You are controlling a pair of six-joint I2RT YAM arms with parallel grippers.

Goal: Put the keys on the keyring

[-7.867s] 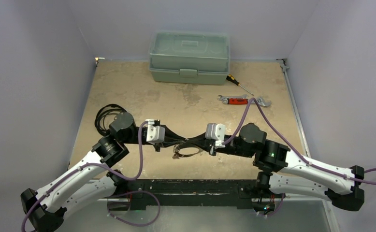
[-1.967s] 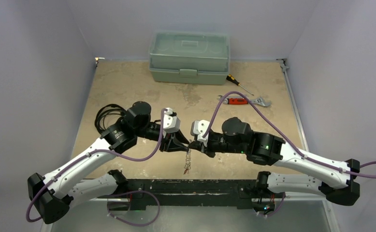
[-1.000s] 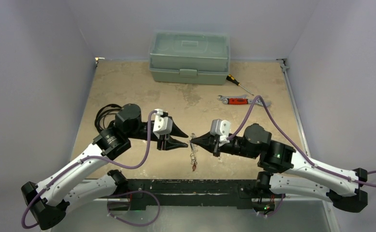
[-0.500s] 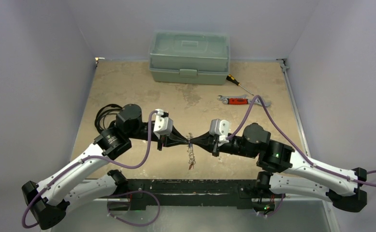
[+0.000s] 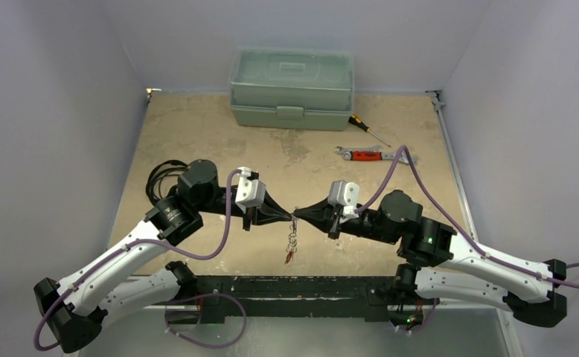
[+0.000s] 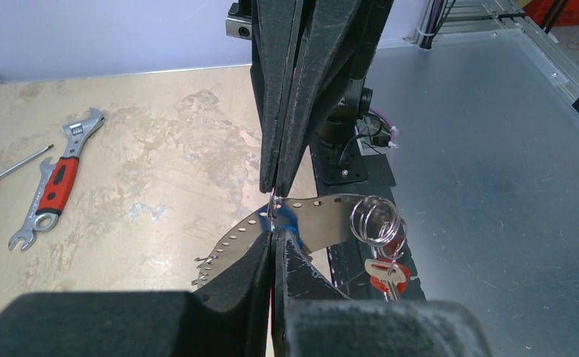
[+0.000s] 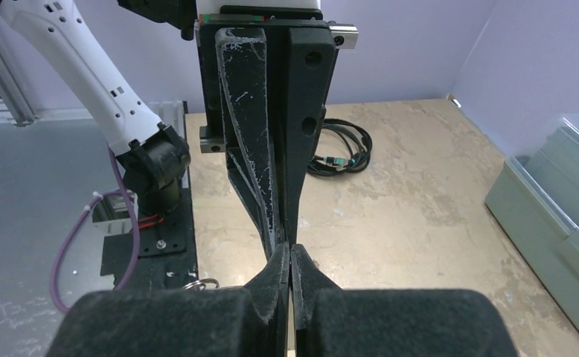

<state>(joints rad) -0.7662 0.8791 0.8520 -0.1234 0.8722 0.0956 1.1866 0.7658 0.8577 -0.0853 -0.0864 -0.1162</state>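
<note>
Over the table point(image 5: 197, 134) centre, your left gripper point(image 5: 286, 216) and right gripper point(image 5: 302, 216) are touching tip to tip, both pinching shut on the thin silver keyring point(image 5: 292, 236); red-tagged and blue-tagged keys point(image 6: 388, 274) are dangling below.

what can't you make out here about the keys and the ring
- Top view: keyring and keys hang as one tiny tangle; threading unreadable.
- Left wrist: left gripper hides most of the blue tag; its body cuts off the red key.
- Right wrist: right gripper covers the keys; only a wire sliver shows beside it.
</note>
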